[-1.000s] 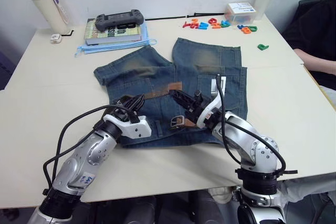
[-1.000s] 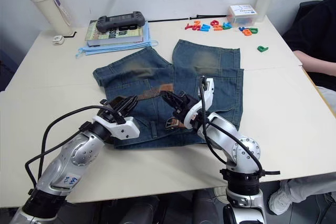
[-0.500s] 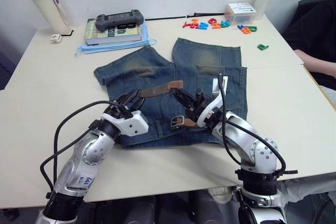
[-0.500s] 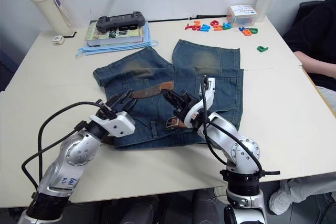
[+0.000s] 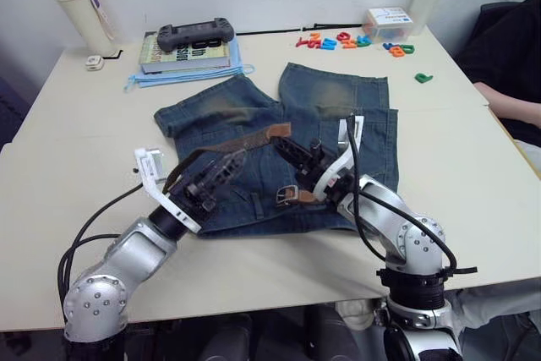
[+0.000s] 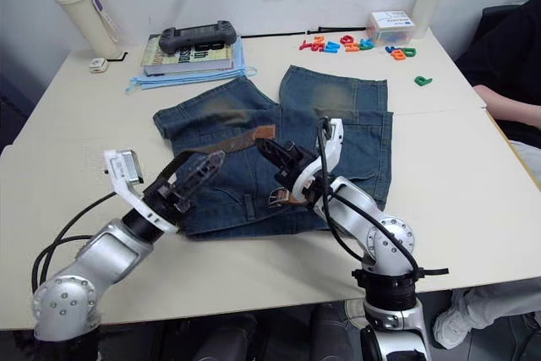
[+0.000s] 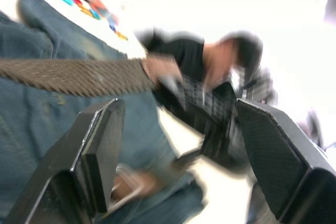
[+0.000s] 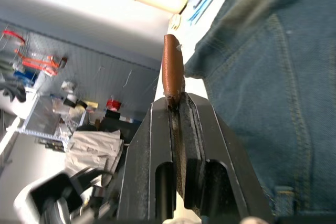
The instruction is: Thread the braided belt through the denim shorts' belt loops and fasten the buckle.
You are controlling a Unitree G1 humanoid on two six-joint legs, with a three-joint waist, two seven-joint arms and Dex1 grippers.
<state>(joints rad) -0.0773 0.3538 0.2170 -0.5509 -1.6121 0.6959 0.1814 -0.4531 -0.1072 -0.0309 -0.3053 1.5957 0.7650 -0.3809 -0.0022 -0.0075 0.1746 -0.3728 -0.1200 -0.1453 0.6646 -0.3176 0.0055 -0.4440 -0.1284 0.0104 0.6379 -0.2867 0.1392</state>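
Denim shorts (image 5: 279,137) lie flat mid-table, legs pointing away from me. Across them I see the braided belt (image 5: 241,141) running left to right — tan tip toward my right, buckle (image 5: 286,196) lying near the waistband. My left gripper (image 5: 218,177) reaches in low, fingers spread wide, holding nothing. My right gripper (image 5: 292,151) is clamped on the belt near its tip.

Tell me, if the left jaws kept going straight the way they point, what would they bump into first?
Probably the braided belt, which crosses just ahead of the open left gripper. Beyond it lie the denim shorts and the right gripper; depth is hard to judge.
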